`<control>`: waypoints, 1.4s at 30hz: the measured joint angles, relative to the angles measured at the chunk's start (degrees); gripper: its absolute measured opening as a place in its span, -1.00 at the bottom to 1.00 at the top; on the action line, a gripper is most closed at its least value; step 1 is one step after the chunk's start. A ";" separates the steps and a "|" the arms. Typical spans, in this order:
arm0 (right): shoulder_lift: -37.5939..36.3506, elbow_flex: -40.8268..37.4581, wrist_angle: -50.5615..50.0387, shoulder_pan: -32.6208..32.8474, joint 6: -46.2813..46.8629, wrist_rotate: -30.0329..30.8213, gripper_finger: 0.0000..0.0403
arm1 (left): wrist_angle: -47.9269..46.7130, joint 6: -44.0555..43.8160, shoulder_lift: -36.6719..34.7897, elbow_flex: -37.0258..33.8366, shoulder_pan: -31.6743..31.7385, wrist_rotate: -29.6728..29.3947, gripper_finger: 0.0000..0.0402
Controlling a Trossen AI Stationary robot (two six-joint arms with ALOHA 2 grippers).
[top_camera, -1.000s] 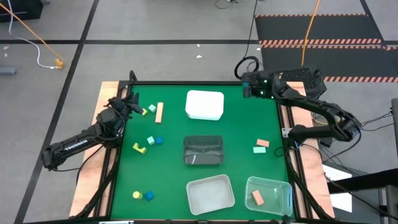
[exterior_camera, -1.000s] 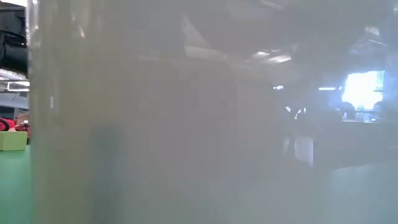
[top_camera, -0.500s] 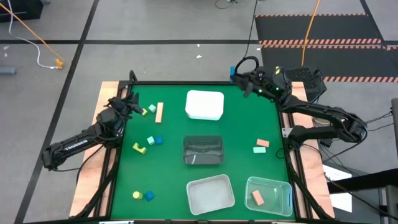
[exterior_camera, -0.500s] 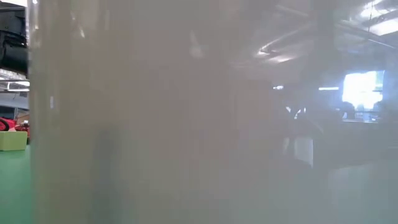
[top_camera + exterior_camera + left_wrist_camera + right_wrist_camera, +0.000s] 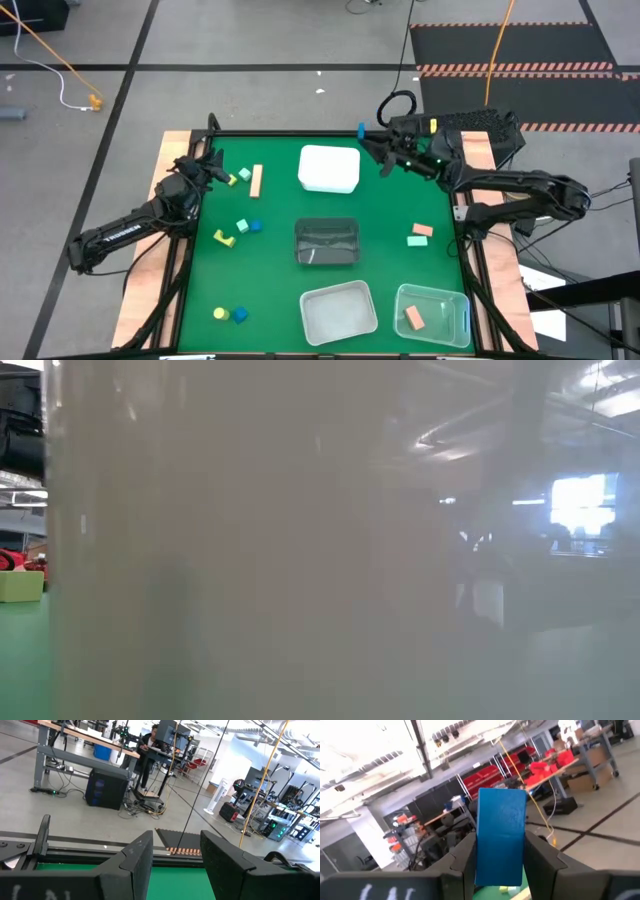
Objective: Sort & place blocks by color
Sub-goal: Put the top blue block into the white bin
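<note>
Gripping blue bar (image 5: 500,836) lengthwise, right pincer (image 5: 498,857) beside white tub (image 5: 329,169)

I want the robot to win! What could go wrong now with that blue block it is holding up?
The right pincer holds the blue block only by its lower part, so it might tip or slip out while moving. It hangs beside the white tub, high over the table; dropped early, it could bounce on the green mat. A blue cube lies far across near the left pincer, so they could end up apart.
</note>
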 joint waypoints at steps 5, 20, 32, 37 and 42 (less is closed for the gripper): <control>4.79 0.00 3.42 3.78 0.13 0.60 -0.45 | 0.00 0.01 0.00 -0.02 -0.02 0.00 -0.19; 14.83 0.00 10.79 5.47 2.53 5.93 -0.45 | 0.00 0.02 -0.02 -0.01 -0.02 0.00 -0.19; 24.32 0.02 10.97 5.13 2.32 11.51 -0.45 | 0.00 0.00 -0.02 -0.01 -0.01 0.00 -0.19; 27.78 0.02 12.30 4.19 2.34 11.74 -0.45 | 0.00 0.01 -0.02 -0.01 0.01 0.00 -0.19; 31.15 0.02 12.28 3.24 2.81 14.43 -0.32 | 0.17 -0.23 -0.02 -0.01 0.01 0.01 -0.19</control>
